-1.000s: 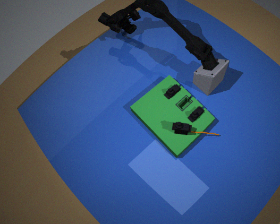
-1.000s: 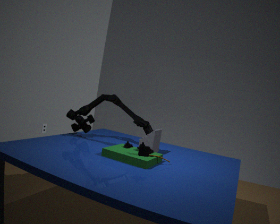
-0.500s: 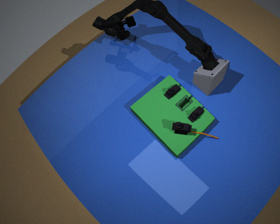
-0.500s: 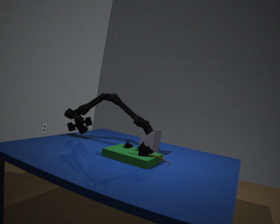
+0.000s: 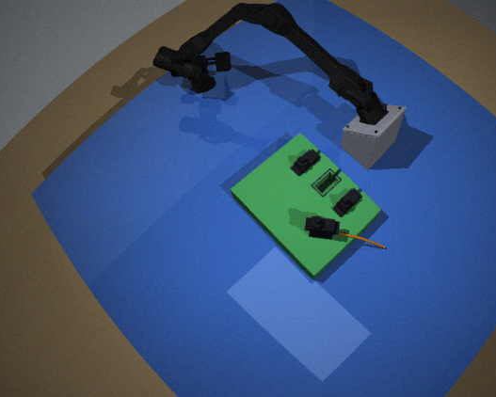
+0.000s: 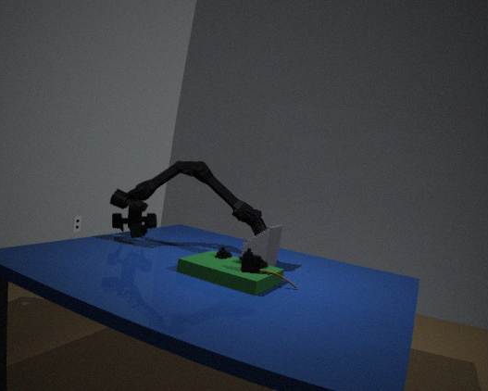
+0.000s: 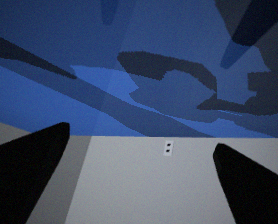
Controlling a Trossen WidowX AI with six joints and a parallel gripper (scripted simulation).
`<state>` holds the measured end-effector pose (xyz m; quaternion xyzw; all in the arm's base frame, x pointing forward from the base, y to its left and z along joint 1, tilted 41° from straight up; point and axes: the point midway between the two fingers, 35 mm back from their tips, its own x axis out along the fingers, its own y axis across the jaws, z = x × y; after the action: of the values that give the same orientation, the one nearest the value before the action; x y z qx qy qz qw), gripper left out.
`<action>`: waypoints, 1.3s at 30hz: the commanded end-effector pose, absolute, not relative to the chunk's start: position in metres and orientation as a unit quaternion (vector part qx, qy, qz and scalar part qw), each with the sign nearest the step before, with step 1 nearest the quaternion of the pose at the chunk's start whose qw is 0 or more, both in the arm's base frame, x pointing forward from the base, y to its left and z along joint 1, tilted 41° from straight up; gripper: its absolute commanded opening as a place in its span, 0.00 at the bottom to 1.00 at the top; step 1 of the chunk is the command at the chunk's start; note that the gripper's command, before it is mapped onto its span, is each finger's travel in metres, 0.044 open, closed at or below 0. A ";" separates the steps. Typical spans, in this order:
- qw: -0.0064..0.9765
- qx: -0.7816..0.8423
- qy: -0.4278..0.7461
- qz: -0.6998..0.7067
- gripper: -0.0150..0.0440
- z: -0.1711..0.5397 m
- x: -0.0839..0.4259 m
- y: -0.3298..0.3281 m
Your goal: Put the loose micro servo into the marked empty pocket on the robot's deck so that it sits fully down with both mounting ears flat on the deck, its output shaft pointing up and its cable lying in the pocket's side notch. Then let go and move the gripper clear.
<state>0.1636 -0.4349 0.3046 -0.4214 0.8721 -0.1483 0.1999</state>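
Note:
The loose black micro servo (image 5: 322,228) (image 6: 251,262) stands on the green deck (image 5: 270,190) (image 6: 215,275), near its right front part, outside the pocket. Its shaft side appears to face up. Its orange cable (image 5: 363,239) (image 6: 283,278) runs out over the deck's edge. The marked empty pocket (image 5: 326,183) lies between two seated servos and is outlined in dark; the exterior view does not show it. My gripper (image 5: 214,72) (image 6: 134,222) (image 7: 144,140) is open and empty, above the table far to the left of the deck. The wrist view shows neither servo nor deck.
One seated servo (image 5: 306,162) (image 6: 222,253) is on the pocket's far side, another seated servo (image 5: 347,202) on its near side. The arm's pale base block (image 5: 360,146) (image 6: 272,245) stands behind the deck. A light blue rectangle (image 5: 299,312) lies on the blue table in front.

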 end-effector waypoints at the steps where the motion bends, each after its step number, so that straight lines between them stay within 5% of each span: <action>1: 0.256 -0.444 0.840 -0.177 1.00 0.278 0.206 -0.421; 22: 0.535 -0.411 0.685 -0.275 1.00 0.163 0.365 -0.278; 39: 0.693 -0.237 0.601 -0.320 1.00 0.071 0.409 -0.102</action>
<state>0.4083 -0.1564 0.1018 -0.2944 0.6138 -0.3102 0.6636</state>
